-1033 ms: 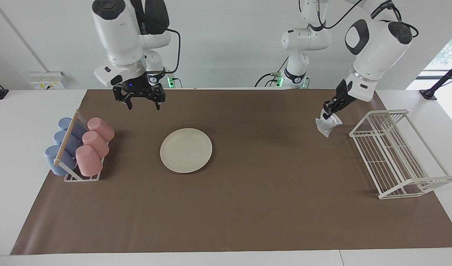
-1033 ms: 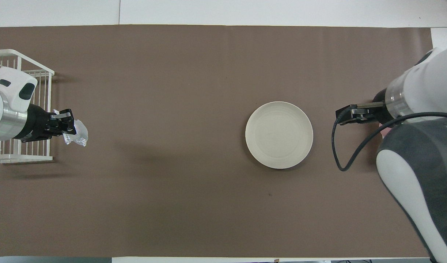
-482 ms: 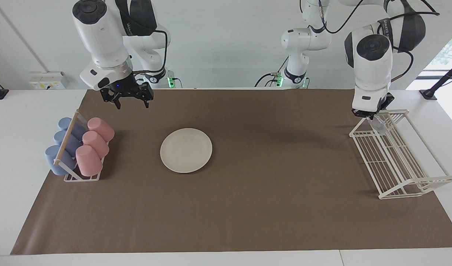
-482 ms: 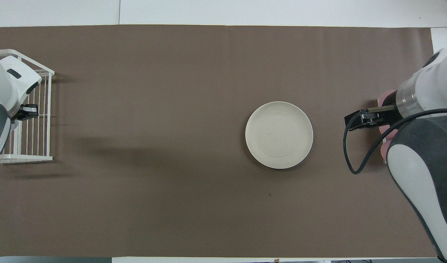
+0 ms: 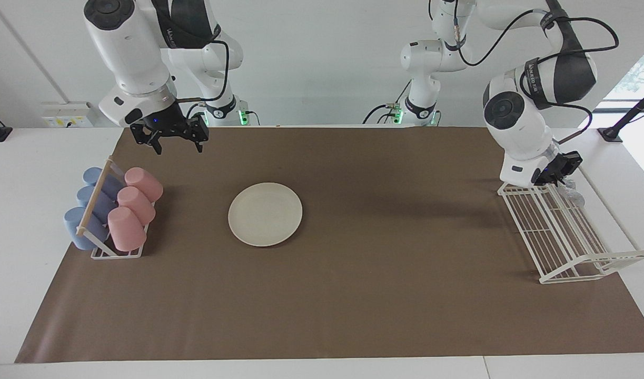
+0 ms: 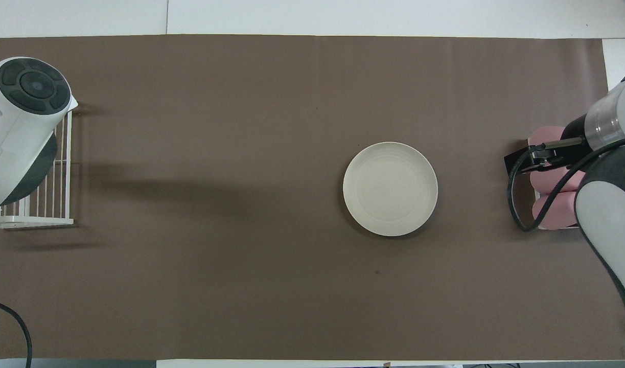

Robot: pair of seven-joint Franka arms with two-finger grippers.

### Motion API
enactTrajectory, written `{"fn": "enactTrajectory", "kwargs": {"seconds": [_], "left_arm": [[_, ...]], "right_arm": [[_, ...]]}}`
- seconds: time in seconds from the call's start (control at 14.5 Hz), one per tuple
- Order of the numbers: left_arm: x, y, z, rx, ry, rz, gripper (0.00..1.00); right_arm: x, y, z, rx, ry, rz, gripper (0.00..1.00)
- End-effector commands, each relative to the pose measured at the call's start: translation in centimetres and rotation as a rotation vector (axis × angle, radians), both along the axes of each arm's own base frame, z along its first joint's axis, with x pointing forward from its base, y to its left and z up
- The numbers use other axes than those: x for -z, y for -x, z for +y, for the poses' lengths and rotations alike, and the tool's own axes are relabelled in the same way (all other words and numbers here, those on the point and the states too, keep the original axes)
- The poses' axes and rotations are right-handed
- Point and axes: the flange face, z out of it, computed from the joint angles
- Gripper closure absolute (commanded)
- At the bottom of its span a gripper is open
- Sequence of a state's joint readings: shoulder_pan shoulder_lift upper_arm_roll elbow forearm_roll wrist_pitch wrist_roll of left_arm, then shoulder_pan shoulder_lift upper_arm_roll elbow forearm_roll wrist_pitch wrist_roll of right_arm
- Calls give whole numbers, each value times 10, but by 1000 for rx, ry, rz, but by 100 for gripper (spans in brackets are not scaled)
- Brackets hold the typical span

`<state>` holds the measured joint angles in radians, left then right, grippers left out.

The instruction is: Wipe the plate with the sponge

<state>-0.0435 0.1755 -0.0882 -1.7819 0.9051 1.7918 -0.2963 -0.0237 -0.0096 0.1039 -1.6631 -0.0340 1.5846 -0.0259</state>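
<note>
The left end effector [image 5: 563,176] is seen over the white wire rack [image 5: 566,231] at the left arm's end of the counter [image 5: 37,158], at the rack's edge nearest the robots; its fingertips are closed tight, and a pale, glinting scrap taken to be the sponge [image 5: 573,196] shows just below it among the wires, though whether it is gripped or merely lies in the rack cannot be told. In the overhead view this end effector is hidden under the arm's own white housing. The right end effector [image 5: 176,143] is held in the air with its fingers spread wide and nothing between them, over the brown mat [image 5: 353,295] beside the cup holder [image 5: 114,247]. That holder carries pink cups [image 5: 132,208] and blue cups [image 5: 90,208] lying tilted in two rows at the right arm's end. The plate [image 5: 265,213] lies flat on the mat, well apart from both end effectors, closer to the cup holder than to the wire rack, and is touched by nothing.
</note>
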Motion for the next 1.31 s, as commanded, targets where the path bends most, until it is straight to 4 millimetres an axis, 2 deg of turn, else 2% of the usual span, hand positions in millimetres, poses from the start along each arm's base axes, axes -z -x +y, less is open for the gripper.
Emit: {"fn": "enactTrajectory", "kwargs": {"seconds": [0.0,0.21,0.28,0.83,0.9,1.03,1.1,1.24], "left_arm": [[23,-13,8,33,-37,29,100],[39,-18,10,18,-35,24,100],[42,-17,7,12,-35,16,100],[51,-15,8,16,-18,-2,100],[52,-16,10,15,-16,-2,90],[52,-16,11,14,-15,-3,35],[52,-16,11,14,-15,-3,19],[52,-16,11,11,-11,-4,3]], "right_arm": [[-1,-6,-15,-26,-15,3,0],[-1,-5,-38,-24,-18,10,0],[-1,-4,-41,-23,-17,13,0],[-3,0,-41,-16,-16,19,0],[-2,0,-41,-16,-16,21,0],[-3,0,-41,-15,-16,19,0],[-2,0,-41,-16,-16,21,0],[-2,0,-40,-18,-16,21,0]]}}
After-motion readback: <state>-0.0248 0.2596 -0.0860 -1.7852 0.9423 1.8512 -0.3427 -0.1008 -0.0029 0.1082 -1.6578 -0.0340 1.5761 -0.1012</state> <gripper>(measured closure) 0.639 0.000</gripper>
